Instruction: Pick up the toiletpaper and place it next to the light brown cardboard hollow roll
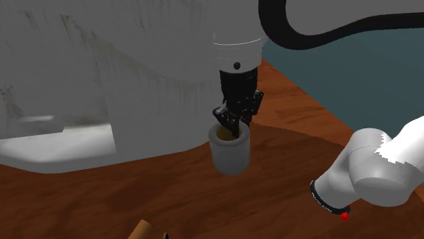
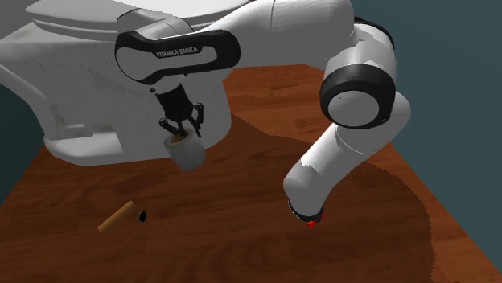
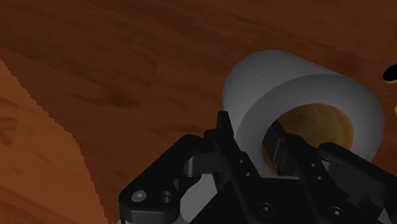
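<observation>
Wrist view: the gripper (image 3: pixel 251 137) is clamped on the toilet paper roll (image 3: pixel 280 76), one finger inside its brown core. The cardboard tube (image 2: pixel 119 215) lies well apart on the wooden surface (image 2: pixel 241 241).

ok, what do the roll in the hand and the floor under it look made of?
Pale grey toilet-paper roll: matte and untextured, likely paper. Its tan inner core looks like cardboard. Reddish-brown floor: wood, judging by the plank grain.

Pale grey toilet paper (image 1: pixel 230 156), tan core (image 3: pixel 318 127), red-brown floor (image 1: pixel 102 197)
</observation>
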